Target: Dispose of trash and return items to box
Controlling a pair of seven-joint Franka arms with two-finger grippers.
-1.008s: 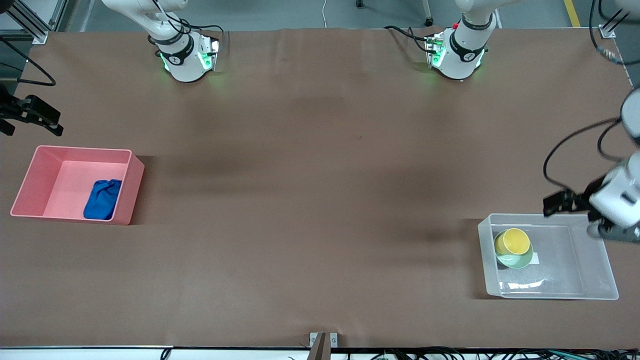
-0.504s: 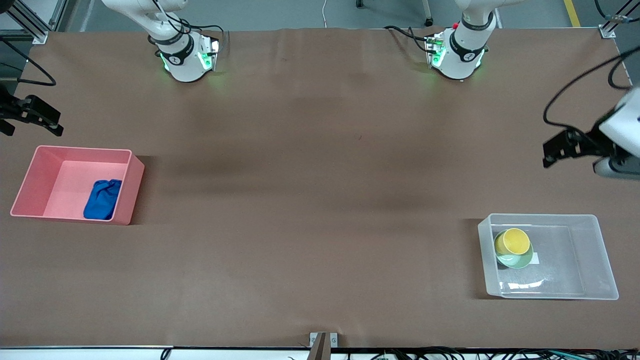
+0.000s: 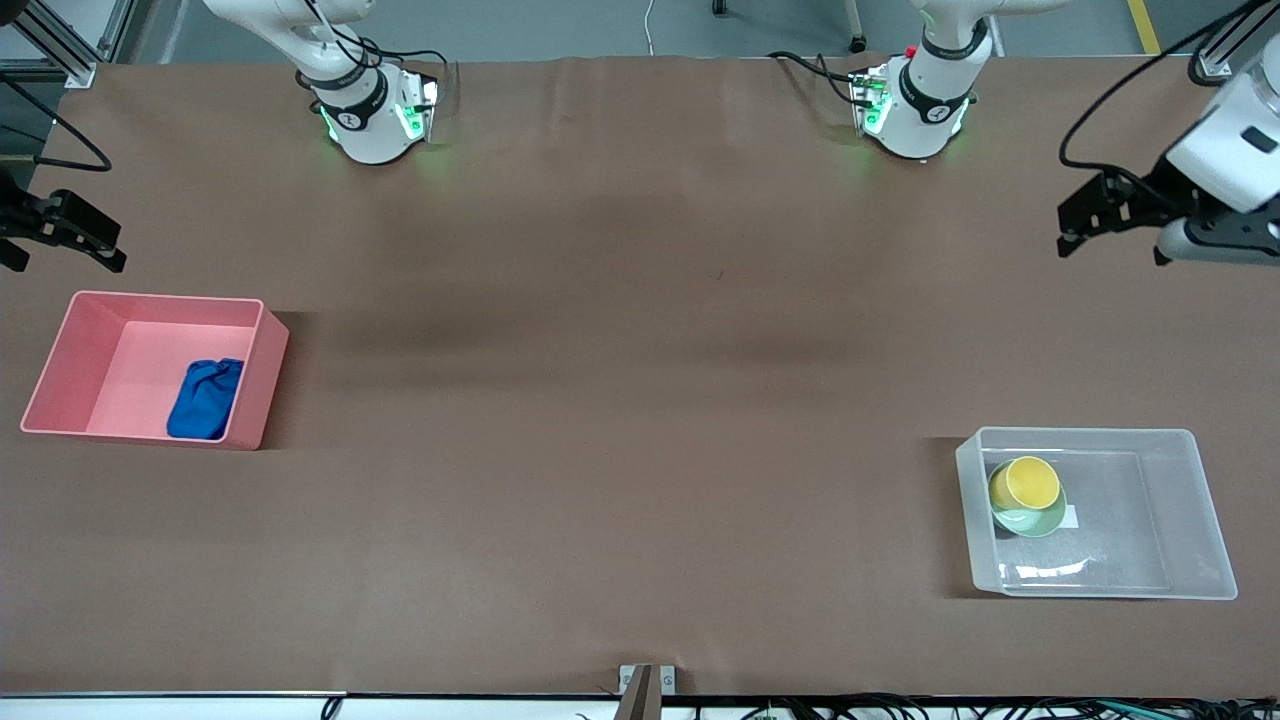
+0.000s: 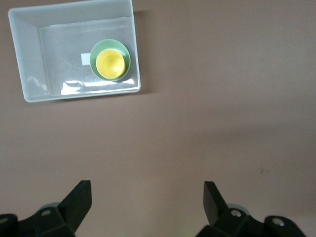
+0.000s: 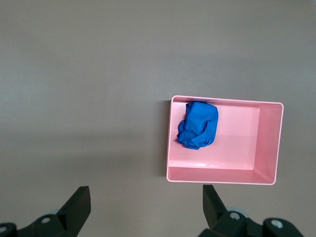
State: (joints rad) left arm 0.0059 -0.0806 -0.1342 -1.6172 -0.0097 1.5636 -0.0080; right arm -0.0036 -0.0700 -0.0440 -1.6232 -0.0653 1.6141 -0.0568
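Note:
The deep-blue wad of trash (image 3: 205, 398) lies in the pink bin (image 3: 60, 345) at the right arm's end of the table. It also shows in the right wrist view (image 5: 198, 124). The yellow cup (image 3: 1030, 481) sits in the mint-green bowl (image 3: 1035, 522) inside the clear box (image 3: 1190, 520) at the left arm's end. The left wrist view shows the cup (image 4: 110, 64), the bowl (image 4: 110, 43) and the box (image 4: 24, 59) too. My left gripper (image 3: 1082, 216) (image 4: 147, 190) is open and empty over bare table. My right gripper (image 3: 62, 250) (image 5: 145, 192) is open and empty over bare table beside the bin.
Brown table cover (image 3: 620, 400) spans the space between the pink bin and the clear box. The two arm bases (image 3: 375, 110) (image 3: 915, 105) stand along the table's edge farthest from the front camera. A white label (image 3: 1068, 516) is on the box floor.
My left gripper has moved away from over the clear box toward the robots' side of the table. The right arm, the cup, the bowl and the wad have not moved.

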